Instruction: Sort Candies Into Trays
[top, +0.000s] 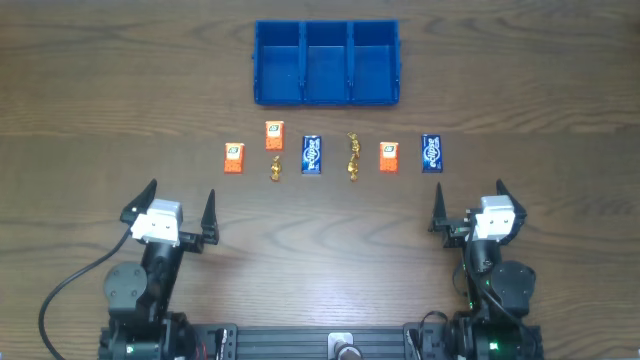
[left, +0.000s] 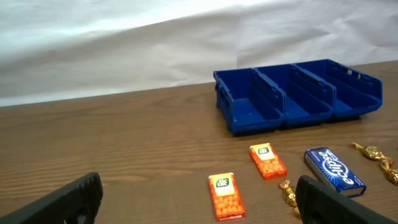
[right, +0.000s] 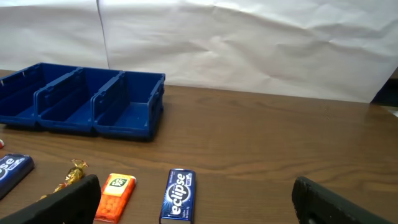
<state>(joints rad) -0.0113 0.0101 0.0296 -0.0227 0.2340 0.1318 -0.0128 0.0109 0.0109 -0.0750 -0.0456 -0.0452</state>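
Taking 12 o'clock as straight away from the arm bases, you have a brown wood-grain surface (top: 100, 90) running under everything. At its far edge it meets crumpled white sheeting (left: 124, 37) that closes off the room behind. The blue tray (top: 326, 98), three compartments side by side, sits at 12 o'clock near the middle of the width, with wood showing at its 9 and 3 o'clock sides. Your left tool (top: 181, 190) is at about 7 o'clock and your right tool (top: 469, 188) at about 5. Each has its fingers spread wide with nothing between them, a little apart from the candies. A narrow band of wood lies between the tools and the candy row, and another strip between the row and the tray. The row runs from 9 to 3 o'clock: two blue packs (top: 313, 154) (top: 432, 153), three orange boxes (top: 234, 157) (top: 274, 135) (top: 389, 156), and small gold-wrapped sweets (top: 276, 168) (top: 353, 158). One sweet lies just at 6 o'clock of the middle-left orange box, the others in a line between the left blue pack and the right orange box.
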